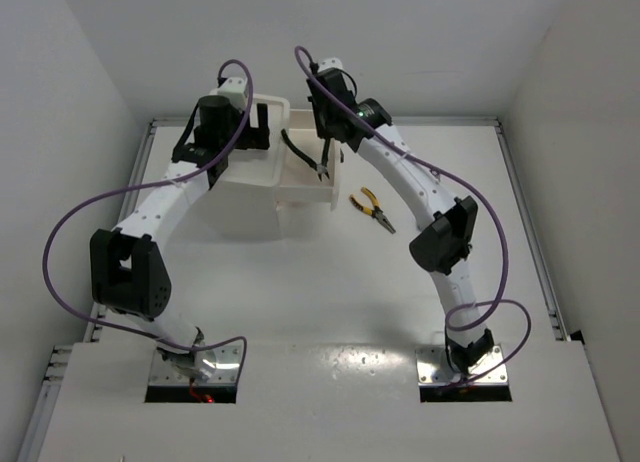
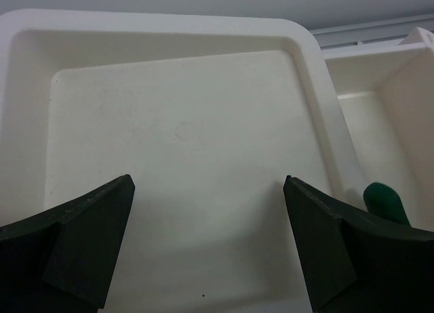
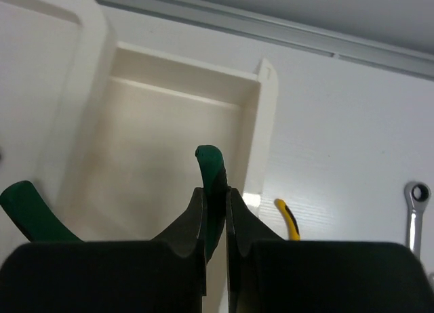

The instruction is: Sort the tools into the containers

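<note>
From the top view, I see the green-handled pliers [image 1: 312, 160] hanging over the open drawer [image 1: 305, 189] of the drawer unit [image 1: 250, 197]. The yellow-handled pliers [image 1: 372, 209] lie on the counter [image 1: 330, 282] just right of it.

On the left wrist view, my left fingers [image 2: 81, 238] spread wide above the unit's top tray [image 2: 169, 28].

On the right wrist view, my right fingers [image 3: 183, 235] pinch one green handle over the drawer. A wrench [image 3: 413, 208] lies right of the unit.

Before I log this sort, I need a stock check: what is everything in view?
green-handled pliers: one, green, gripped above the open drawer
yellow-handled pliers: one, yellow, on the table right of the open drawer
wrench: one seen, silver, on the table, right wrist view only
drawer unit: one, white, far side of the table
left gripper: one, black, open above the unit's top tray
right gripper: one, black, shut on the green-handled pliers
</note>
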Motion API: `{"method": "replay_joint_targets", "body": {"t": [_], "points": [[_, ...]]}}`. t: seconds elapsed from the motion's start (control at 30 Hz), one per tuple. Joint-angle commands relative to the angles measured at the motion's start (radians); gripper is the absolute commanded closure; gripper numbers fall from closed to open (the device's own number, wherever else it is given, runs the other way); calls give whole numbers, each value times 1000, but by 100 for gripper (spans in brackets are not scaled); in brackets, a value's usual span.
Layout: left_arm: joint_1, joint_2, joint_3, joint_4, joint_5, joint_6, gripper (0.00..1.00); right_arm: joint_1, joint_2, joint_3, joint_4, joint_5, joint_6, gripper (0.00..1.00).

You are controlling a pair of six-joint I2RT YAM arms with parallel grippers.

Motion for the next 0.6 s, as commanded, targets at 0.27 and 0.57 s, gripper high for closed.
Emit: {"method": "replay_joint_targets", "body": {"t": [0.27, 0.57], "points": [[-6, 42, -81, -307, 8, -54, 0, -58, 3, -9, -73, 115, -47, 100], [-6, 51, -70, -307, 8, -54, 0, -26, 69, 50, -69, 9, -61, 89]]}}
